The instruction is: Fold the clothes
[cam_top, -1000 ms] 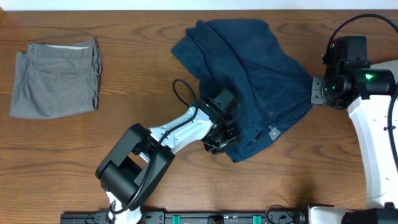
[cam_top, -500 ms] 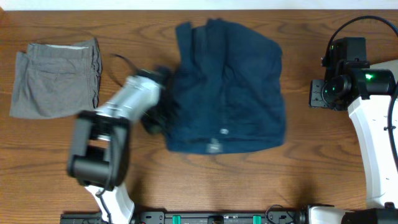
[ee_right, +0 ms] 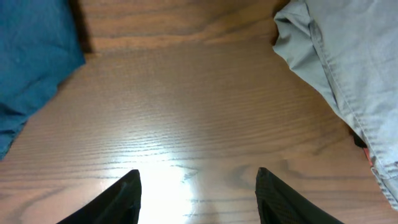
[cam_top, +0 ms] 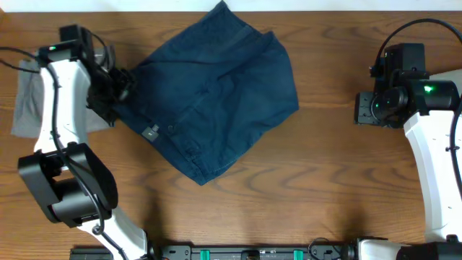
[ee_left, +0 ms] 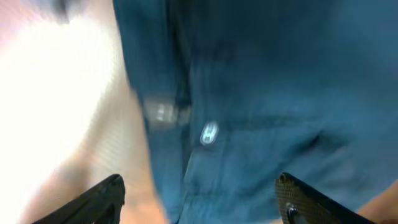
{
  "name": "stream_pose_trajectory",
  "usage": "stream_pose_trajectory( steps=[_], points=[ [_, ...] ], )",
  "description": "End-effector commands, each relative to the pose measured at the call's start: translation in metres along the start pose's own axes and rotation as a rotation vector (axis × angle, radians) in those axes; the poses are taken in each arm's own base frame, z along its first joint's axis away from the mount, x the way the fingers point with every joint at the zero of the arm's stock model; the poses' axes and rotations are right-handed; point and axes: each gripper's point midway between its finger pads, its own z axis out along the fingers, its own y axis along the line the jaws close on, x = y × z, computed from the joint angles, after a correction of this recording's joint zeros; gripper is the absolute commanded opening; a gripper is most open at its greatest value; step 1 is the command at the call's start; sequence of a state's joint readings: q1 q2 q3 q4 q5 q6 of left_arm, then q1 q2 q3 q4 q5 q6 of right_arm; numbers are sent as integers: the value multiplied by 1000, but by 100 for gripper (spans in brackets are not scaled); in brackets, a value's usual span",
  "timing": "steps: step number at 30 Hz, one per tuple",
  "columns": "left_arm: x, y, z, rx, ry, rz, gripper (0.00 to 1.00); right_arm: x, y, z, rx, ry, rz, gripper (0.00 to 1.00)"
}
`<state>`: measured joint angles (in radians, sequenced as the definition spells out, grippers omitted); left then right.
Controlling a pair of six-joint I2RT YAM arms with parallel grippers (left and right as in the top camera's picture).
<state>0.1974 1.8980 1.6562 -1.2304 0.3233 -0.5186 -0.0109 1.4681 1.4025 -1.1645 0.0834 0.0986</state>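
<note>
The left gripper point(ee_left: 199, 202) gapes wide and grips nothing. The navy shorts point(cam_top: 216, 94) lie just ahead of its fingertips, a button showing. The right gripper point(ee_right: 199, 190) is partly open and empty over bare table point(ee_right: 186, 112). Since half a second ago the left arm has swung further left, and the shorts now lie further left, turned diagonal. There is one pair of navy shorts. One pair of grey shorts point(cam_top: 25, 101) lies behind the left jaws, and one pale garment point(ee_right: 348, 68) lies ahead-right of the right jaws.
</note>
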Motion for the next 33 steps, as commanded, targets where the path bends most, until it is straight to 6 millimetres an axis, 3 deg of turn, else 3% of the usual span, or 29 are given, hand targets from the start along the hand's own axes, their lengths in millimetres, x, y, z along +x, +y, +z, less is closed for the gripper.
stream_pose_trajectory(
  steps=[1,6,13,16,17,20,23,28,33],
  points=[
    [45,-7,19,-39,134,128,79,-4,-2,-4,-5,-18,8,57],
    [108,-3,61,-156,272,216,79,-5,-2,-4,-5,-22,9,57],
    [160,23,122,-272,324,117,78,-3,-2,-4,-4,-15,8,58],
    [172,24,138,-251,337,139,70,-3,-2,-4,-4,-15,8,58],
    [175,24,141,-247,339,146,60,-3,-2,-4,-4,-16,8,58],
    [180,27,145,-255,347,162,23,-5,-2,-4,-5,-24,9,58],
    [182,29,144,-257,358,195,6,-9,0,-3,-15,-36,9,57],
    [190,46,133,-302,428,236,6,-8,25,10,-146,9,5,56],
    [197,73,111,-388,514,274,6,4,69,38,-365,137,-32,57]
  ],
)
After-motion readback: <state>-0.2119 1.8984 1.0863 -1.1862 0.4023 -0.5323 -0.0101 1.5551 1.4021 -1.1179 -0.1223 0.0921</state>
